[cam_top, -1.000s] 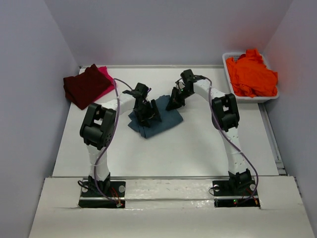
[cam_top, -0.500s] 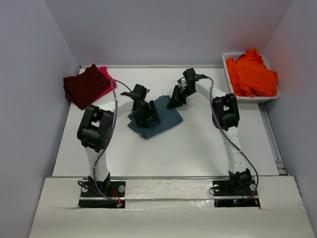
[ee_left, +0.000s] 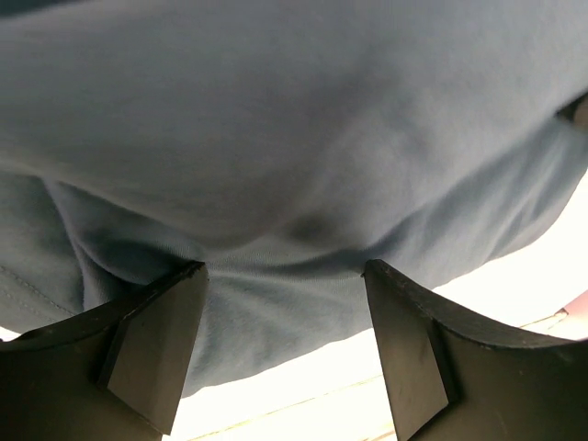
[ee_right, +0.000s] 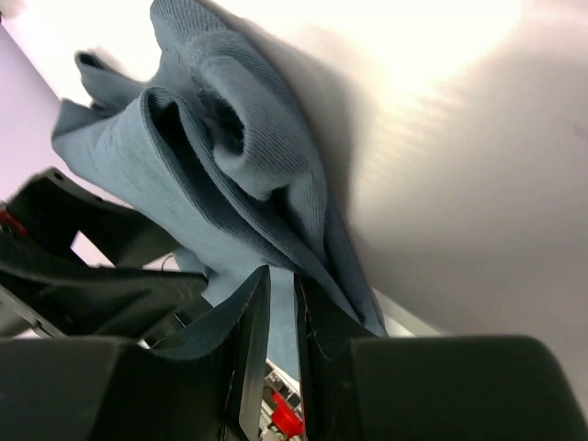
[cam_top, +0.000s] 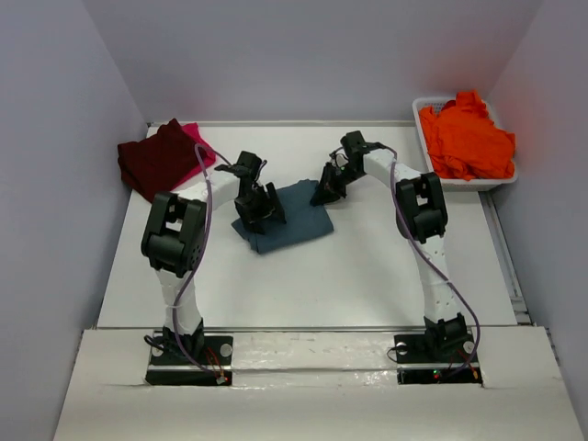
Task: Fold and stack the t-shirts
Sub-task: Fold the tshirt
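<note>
Left claw (ee_left: pixel 283 276): jaws spread wide, set down over slate-blue t-shirt (cam_top: pixel 299 219). Right claw (ee_right: pixel 280 277): pinched on that shirt's far-right edge. Shirt lies folded mid-tabletop (cam_top: pixel 349 276). Maroon t-shirt (cam_top: pixel 154 161) atop pink t-shirt (cam_top: pixel 196 138), far-left corner. Orange t-shirt (cam_top: pixel 469 140) heaped in white tub (cam_top: pixel 464 184), far right.

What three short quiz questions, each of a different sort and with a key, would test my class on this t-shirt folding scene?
1. True or false: the orange t-shirts lie in the white tub.
2. The left gripper is: A, open over the blue t-shirt; B, shut on a sleeve; C, inside the tub.
3. Fill in: the pink t-shirt lies under the ____ t-shirt.
Key: 1 true; 2 A; 3 the maroon t-shirt.
</note>
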{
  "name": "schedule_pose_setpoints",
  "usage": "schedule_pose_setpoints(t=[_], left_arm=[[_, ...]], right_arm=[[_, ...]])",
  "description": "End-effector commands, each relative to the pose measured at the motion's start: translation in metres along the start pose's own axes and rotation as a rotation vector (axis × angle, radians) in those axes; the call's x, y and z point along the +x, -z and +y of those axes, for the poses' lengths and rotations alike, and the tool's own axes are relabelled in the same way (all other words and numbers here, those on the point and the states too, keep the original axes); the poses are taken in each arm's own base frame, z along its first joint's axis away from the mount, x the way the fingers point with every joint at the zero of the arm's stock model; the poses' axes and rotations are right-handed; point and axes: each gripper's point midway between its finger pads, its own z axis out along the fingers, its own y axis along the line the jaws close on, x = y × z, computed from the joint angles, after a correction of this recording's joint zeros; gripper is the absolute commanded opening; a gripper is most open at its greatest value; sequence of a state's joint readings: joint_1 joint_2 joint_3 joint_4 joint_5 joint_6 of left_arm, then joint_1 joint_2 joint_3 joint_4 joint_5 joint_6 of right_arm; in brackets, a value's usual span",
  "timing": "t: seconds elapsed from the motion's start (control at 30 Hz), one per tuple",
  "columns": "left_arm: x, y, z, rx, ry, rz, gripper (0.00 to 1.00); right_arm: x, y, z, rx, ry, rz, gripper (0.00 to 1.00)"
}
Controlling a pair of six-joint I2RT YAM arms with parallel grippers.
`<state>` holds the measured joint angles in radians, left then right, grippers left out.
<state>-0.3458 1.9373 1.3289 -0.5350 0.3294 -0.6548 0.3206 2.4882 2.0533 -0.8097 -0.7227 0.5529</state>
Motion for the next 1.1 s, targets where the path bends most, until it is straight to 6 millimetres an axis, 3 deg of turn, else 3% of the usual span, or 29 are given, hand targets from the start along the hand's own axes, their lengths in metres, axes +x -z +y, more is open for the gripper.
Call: schedule_pose_setpoints(t=[0.0,0.17,0.37,0.63,1.07], left_arm=[[-0.008,-0.010,0.039,-0.170,-0.025,0.009,0.83],[-0.024,-0.015,0.043,-0.196,-0.049,0.016,0.83],[-0.044,-0.027,0.034,-0.204,-0.102,0.036,0.83],[-0.067,-0.035,0.019,-0.195,-0.141,0.036,0.83],[-0.061,-0.047,0.026,-0.197,-0.152,0.076,0.83]], right_arm=[[0.001,0.001,-0.028,0.097,0.016,-0.033,0.23],[0.015,0.005,-0.033,0.104,0.001,-0.034,0.23],[0.033,0.006,-0.045,0.117,-0.023,-0.022,0.23],[0.036,0.013,-0.053,0.121,-0.049,-0.035,0.23],[0.027,0.016,-0.045,0.119,-0.039,-0.039,0.23]])
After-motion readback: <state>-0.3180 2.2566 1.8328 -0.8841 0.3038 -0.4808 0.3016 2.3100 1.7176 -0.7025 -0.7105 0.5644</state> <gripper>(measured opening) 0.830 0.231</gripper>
